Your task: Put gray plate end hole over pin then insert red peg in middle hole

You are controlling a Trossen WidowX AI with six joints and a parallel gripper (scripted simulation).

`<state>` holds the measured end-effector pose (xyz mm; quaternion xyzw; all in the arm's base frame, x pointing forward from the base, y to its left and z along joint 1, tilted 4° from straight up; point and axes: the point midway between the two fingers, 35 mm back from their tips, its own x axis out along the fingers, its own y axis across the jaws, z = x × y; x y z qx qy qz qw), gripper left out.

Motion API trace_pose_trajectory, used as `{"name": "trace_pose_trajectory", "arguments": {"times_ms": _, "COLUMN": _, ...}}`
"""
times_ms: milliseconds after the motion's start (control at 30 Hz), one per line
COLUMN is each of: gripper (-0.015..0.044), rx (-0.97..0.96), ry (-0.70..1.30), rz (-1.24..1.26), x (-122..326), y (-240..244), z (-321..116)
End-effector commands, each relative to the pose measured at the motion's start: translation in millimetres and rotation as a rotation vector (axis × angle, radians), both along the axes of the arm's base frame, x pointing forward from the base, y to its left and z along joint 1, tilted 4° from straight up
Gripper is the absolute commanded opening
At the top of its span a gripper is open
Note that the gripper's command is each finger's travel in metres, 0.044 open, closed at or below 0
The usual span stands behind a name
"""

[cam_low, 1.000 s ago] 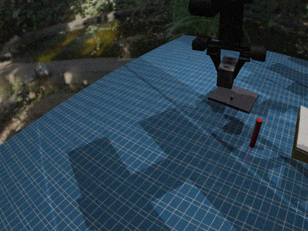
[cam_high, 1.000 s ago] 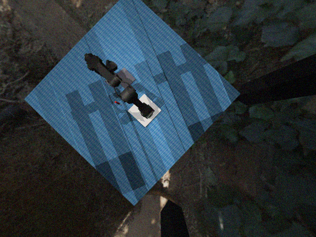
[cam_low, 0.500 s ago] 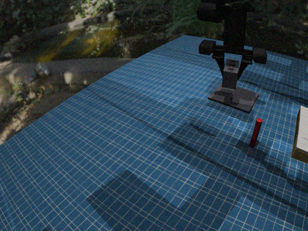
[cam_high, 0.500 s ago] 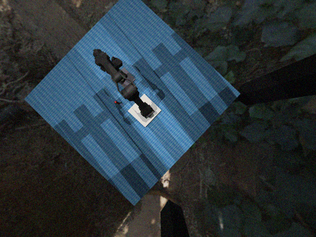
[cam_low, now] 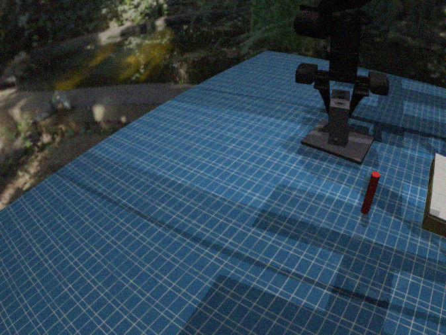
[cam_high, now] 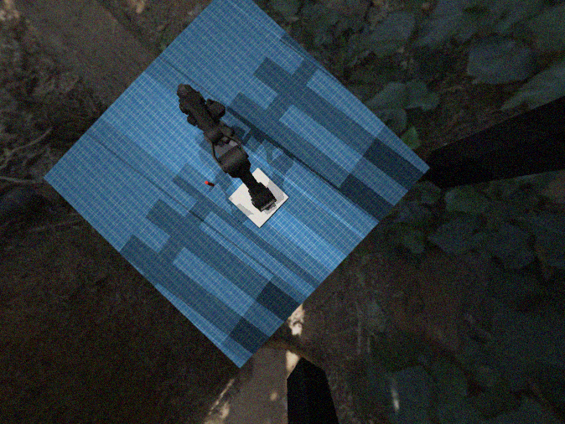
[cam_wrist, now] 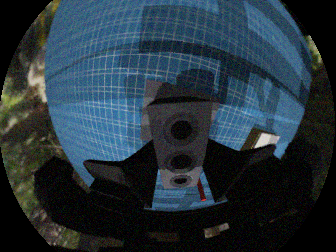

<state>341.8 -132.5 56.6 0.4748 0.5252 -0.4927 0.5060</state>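
My gripper (cam_low: 339, 105) (cam_wrist: 176, 136) is shut on the gray plate (cam_low: 339, 124) (cam_wrist: 165, 127), a thick bar with three holes in the wrist view. In the exterior view the plate is low over the gray base (cam_low: 355, 145) (cam_wrist: 150, 90), and its near end overlaps the base. The pin is hidden, and I cannot tell whether an end hole is around it or whether the plate touches the base. The red peg (cam_high: 209, 183) (cam_low: 370, 192) (cam_wrist: 201, 190) stands apart from the base, on the blue gridded surface.
A white-topped block (cam_high: 241, 197) (cam_low: 440, 187) (cam_wrist: 267, 140) stands beyond the peg, at the right edge of the exterior view. In the top view the dark arm (cam_high: 235, 159) reaches from over this block to the upper left. The blue surface (cam_high: 137, 137) (cam_low: 161, 180) has shadows across it.
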Motion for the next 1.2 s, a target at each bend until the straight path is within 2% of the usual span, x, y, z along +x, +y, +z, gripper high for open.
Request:
{"name": "trace_pose_trajectory", "arguments": {"times_ms": 0, "gripper": 0.0, "rx": -0.004, "ry": 0.0, "rz": 0.006, "x": 0, "y": -2, "z": -1}}
{"name": "trace_pose_trajectory", "arguments": {"times_ms": 633, "gripper": 0.0, "rx": -0.004, "ry": 0.0, "rz": 0.006, "x": 0, "y": -3, "z": -2}}
{"name": "trace_pose_trajectory", "arguments": {"times_ms": 1167, "gripper": 0.0, "rx": -0.004, "ry": 0.0, "rz": 0.006, "x": -1, "y": -3, "z": -21}}
